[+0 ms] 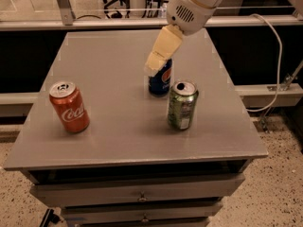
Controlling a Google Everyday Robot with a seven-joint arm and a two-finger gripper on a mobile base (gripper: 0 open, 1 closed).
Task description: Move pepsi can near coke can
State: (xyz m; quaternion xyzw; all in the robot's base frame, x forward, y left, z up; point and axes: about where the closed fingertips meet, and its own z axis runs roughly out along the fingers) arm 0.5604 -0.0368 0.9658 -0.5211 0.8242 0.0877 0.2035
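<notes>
The pepsi can (161, 81), dark blue with a round logo, stands upright near the middle of the grey table (109, 60). My gripper (155, 64), cream-coloured, hangs from the white arm (191, 6) and reaches down over the pepsi can's top, hiding its lid. The coke can (70, 107), red-orange with white lettering, stands upright near the table's front left, well apart from the pepsi can.
A green can (182, 105) stands upright just right of and in front of the pepsi can, close to it. The table has drawers (142, 196) below its front edge. A white cable (277, 56) hangs at the right. A rail (94, 22) runs behind the table.
</notes>
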